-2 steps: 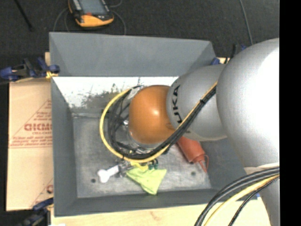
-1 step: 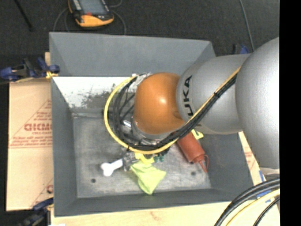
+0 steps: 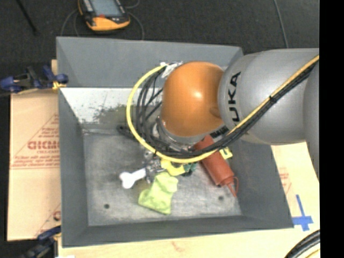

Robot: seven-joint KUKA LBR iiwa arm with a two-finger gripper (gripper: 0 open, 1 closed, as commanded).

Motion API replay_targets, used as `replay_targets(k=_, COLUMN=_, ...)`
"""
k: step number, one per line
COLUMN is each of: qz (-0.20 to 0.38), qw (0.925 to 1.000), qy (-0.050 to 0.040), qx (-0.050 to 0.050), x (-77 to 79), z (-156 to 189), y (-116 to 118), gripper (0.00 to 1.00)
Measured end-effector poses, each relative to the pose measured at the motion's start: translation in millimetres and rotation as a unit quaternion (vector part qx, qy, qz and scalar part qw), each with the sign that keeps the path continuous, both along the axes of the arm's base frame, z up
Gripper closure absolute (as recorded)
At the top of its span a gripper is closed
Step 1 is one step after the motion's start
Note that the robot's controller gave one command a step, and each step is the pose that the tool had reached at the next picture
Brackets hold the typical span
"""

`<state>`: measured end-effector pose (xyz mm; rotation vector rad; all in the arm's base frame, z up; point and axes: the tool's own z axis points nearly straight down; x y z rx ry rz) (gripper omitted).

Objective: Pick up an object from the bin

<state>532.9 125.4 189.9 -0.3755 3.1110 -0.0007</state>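
Our gripper (image 3: 152, 165) sits mid-frame, beside the small white bone-shaped toy (image 3: 130, 178) and the soft green crumpled lump (image 3: 158, 195); we cannot tell if it is spread or closed; we should drop straight, squeezing one thing only.

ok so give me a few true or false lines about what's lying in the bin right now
On the bin floor, a white bone-shaped thing lies left of a yellow-green soft lump. True.
The red-brown bottle-like thing lies against the left wall. False: it lies on the right side, partly under the arm.
The bin is heaped full. False: only a few things lie on its floor.
The arm's orange cover hangs over the bin's middle. True.
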Motion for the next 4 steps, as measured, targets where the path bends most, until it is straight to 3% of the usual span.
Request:
replay_targets(k=1, qz=0.012, qw=0.9999, qy=-0.0007, qx=0.001, x=-3.4, z=-33.2, y=3.7, gripper=1.00)
replay_targets(k=2, qz=0.015, qw=0.9998, qy=0.0091, qx=-0.001, x=-11.2, z=-10.8, y=-2.9, gripper=1.00)
replay_targets(k=3, qz=0.072, qw=0.9974, qy=-0.0063, qx=0.000, x=-9.4, z=-7.1, y=-11.2, gripper=1.00)
replay_targets(k=4, qz=0.139, qw=0.9902, qy=0.0098, qx=-0.001, x=-13.8, z=0.3, y=-5.1, gripper=1.00)
